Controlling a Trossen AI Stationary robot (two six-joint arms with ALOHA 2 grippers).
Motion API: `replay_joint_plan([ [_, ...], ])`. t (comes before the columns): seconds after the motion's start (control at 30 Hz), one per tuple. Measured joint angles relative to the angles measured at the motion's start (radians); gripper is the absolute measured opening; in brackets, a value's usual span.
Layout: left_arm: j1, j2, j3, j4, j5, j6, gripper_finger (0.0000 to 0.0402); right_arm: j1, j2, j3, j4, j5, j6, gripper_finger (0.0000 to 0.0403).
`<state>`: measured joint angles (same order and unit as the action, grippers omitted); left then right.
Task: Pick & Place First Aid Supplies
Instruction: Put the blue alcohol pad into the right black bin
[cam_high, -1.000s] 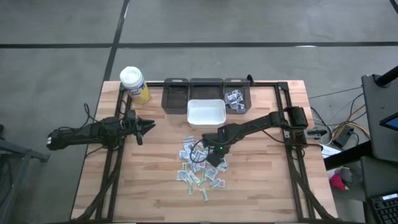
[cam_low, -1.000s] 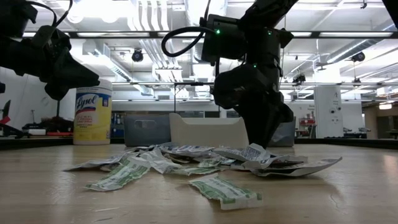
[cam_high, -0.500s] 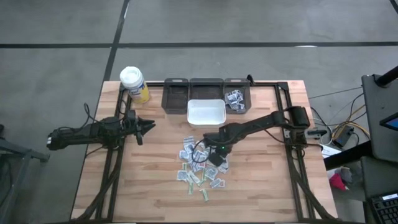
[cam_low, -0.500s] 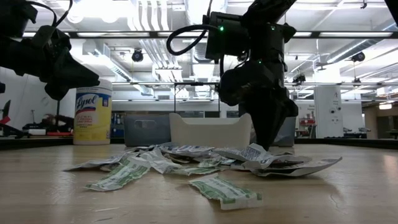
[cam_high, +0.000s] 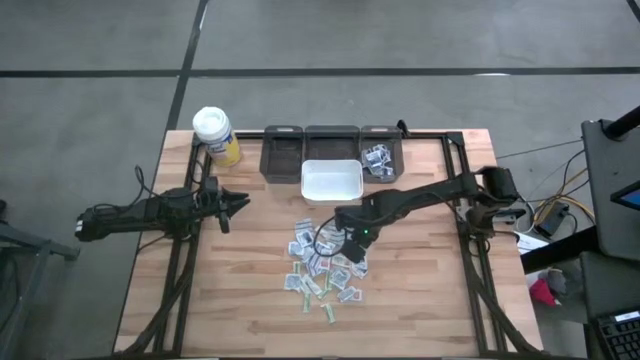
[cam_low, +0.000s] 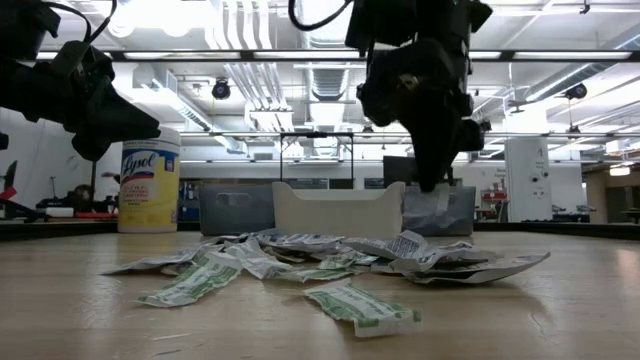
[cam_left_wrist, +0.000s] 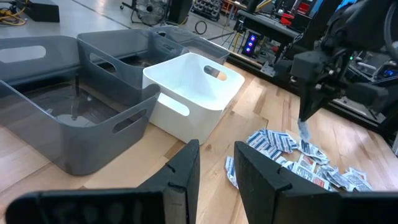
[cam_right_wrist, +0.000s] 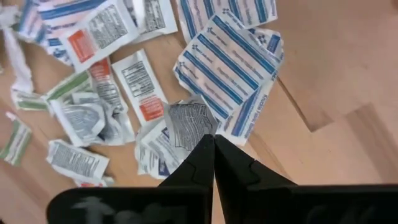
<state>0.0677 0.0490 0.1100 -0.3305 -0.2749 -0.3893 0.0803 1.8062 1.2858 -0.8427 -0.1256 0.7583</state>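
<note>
Right pincer (cam_high: 357, 243) clenched on one packet (cam_right_wrist: 191, 122) lifted above the pile of first aid supplies (cam_high: 325, 266) on the bench (cam_high: 430, 290); some already lie in a grey bin (cam_high: 379, 155); left pincer (cam_high: 238, 203) idles released.

Even overhead light falls on the table (cam_high: 420, 290), with soft shadows. In the low view, bright ceiling lamps (cam_low: 300, 55) glare (arms nearly black against them); nearest packets (cam_low: 360, 308) look soft.
</note>
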Motion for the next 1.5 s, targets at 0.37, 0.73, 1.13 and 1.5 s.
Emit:
replay_joint_plan([
  [0.37, 0.000, 0.000, 0.000, 0.000, 0.000, 0.000, 0.0094, 0.000, -0.085, 0.000, -0.118, 0.125, -0.004, 0.0008],
  [0.73, 0.000, 0.000, 0.000, 0.000, 0.000, 0.000, 0.0094, -0.045, -0.182, 0.001, -0.248, 0.287, 0.041, 0.0008],
  [1.13, 0.000, 0.000, 0.000, 0.000, 0.000, 0.000, 0.0094, -0.226, -0.248, 0.014, -0.302, 0.432, 0.053, 0.0008],
  [1.5, 0.000, 0.000, 0.000, 0.000, 0.000, 0.000, 0.0094, -0.479, -0.242, 0.072, -0.232, 0.516, -0.006, 0.0008],
])
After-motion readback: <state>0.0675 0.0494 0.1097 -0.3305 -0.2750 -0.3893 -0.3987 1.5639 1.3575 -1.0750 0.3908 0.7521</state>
